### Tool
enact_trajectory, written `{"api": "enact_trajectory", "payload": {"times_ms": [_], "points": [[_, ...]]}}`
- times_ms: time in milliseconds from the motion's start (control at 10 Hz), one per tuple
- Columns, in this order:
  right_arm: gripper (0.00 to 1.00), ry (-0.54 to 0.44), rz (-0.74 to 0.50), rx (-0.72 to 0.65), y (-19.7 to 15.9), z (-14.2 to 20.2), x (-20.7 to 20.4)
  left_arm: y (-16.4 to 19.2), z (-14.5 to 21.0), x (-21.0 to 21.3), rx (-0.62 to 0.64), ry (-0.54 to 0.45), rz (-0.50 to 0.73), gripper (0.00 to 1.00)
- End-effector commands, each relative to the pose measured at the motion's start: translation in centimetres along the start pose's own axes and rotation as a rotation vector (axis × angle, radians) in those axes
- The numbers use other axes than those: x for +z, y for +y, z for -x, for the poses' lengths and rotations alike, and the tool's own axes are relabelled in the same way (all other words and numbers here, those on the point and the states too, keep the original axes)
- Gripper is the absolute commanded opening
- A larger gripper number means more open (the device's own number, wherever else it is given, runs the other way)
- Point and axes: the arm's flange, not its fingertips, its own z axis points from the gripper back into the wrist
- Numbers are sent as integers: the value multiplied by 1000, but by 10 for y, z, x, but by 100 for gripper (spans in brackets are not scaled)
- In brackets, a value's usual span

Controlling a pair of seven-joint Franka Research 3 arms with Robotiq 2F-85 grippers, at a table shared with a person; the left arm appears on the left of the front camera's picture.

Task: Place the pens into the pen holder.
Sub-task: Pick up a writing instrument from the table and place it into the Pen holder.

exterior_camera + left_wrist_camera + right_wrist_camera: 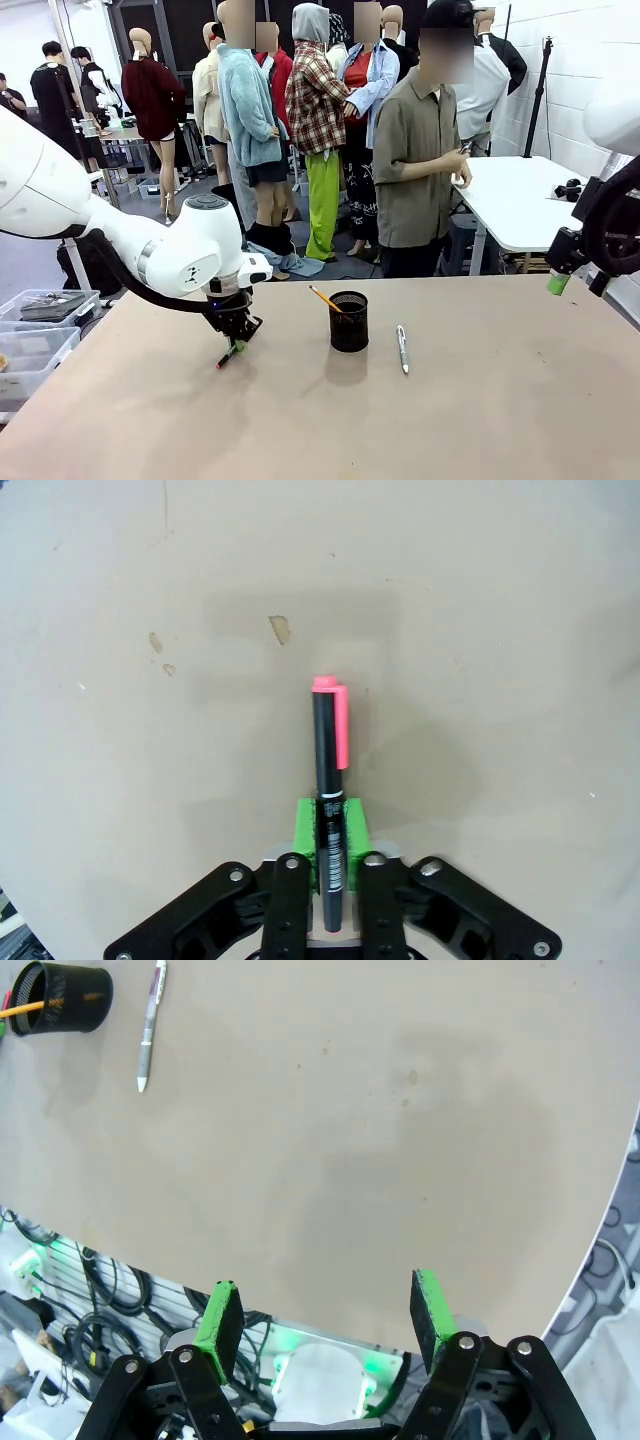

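Observation:
My left gripper (233,347) is shut on a black pen with a pink cap (328,770), held low over the table left of the pen holder; the green pads (303,838) clamp the pen's barrel in the left wrist view. The pen holder (348,320), a black mesh cup, stands mid-table with a yellow pencil (324,298) leaning out of it. A silver-grey pen (402,348) lies on the table right of the cup. My right gripper (572,281) hangs open above the table's right edge, well away from the pens. The right wrist view shows the cup (62,997) and grey pen (150,1026) far off.
A person in an olive shirt (425,160) stands at the far side of the brown table (480,400). Clear plastic bins (35,335) sit off the table's left edge. A white table (515,200) stands behind at the right.

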Motion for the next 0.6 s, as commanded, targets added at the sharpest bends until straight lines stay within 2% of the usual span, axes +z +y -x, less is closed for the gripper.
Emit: {"api": "enact_trajectory", "payload": {"times_ms": [0,300,500], "points": [[83,-7,30,11,-2,3,-4,-1,5,-8,-13,16,43,0],[83,-7,30,11,-2,3,-4,10,15,23,-46,-56,100,0],[83,-7,30,11,-2,3,-4,21,28,54,-91,-153,176,0]]}}
